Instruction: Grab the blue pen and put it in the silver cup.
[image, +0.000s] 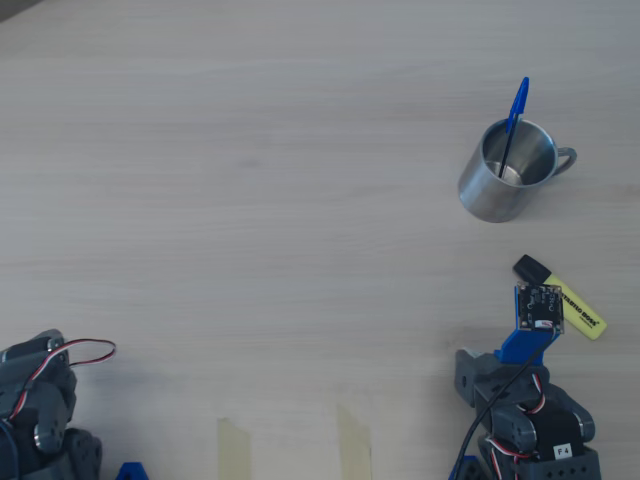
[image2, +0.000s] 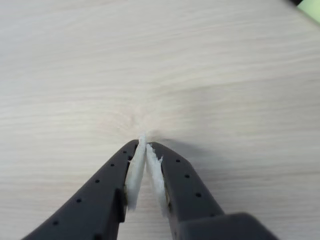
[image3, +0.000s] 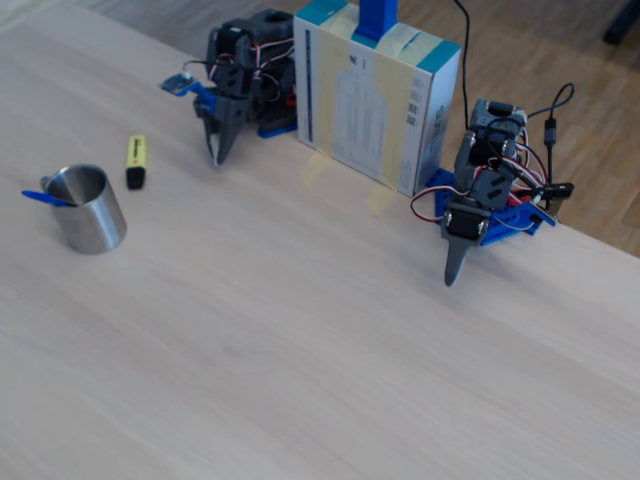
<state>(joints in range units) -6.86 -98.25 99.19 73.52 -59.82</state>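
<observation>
Now, gripper (image2: 145, 142): closed, empty.
Blue pen (image: 513, 120): leaning inside silver cup (image: 500, 195).
Risk: your stray sweep tips it.

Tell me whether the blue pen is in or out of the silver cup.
In. The blue pen stands tilted inside the silver cup, its lower end on the cup's bottom and its blue cap leaning over the rim in the overhead view.

One blue pen (image: 514, 115), one silver cup (image: 508, 171), one yellow highlighter (image: 563, 297), one cardboard box (image3: 375, 92), two robot arms (image3: 235, 75) (image3: 488, 185).
</observation>
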